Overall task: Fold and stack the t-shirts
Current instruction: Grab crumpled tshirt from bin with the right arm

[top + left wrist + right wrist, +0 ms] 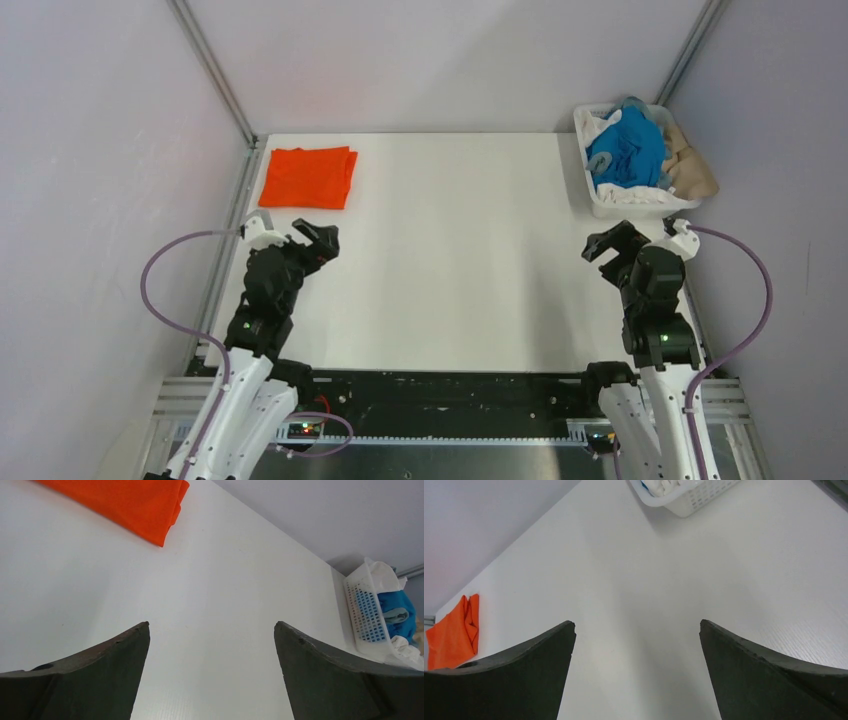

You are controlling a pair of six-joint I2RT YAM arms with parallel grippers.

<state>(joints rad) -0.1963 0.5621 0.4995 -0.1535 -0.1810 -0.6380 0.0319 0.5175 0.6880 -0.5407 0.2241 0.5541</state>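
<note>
The orange t-shirt (309, 177) lies folded flat at the table's far left; it also shows in the left wrist view (125, 502) and the right wrist view (454, 632). The blue t-shirt (628, 150) is crumpled in a white basket (602, 204) at the far right, also seen in the left wrist view (397, 612). My left gripper (322, 238) is open and empty above the table, a little in front of the orange shirt. My right gripper (610, 243) is open and empty just in front of the basket.
The basket (367, 612) also holds white and beige cloth (690, 160). Its corner shows in the right wrist view (684, 495). Metal frame posts rise at both far corners, and grey walls close in the left, right and back sides.
</note>
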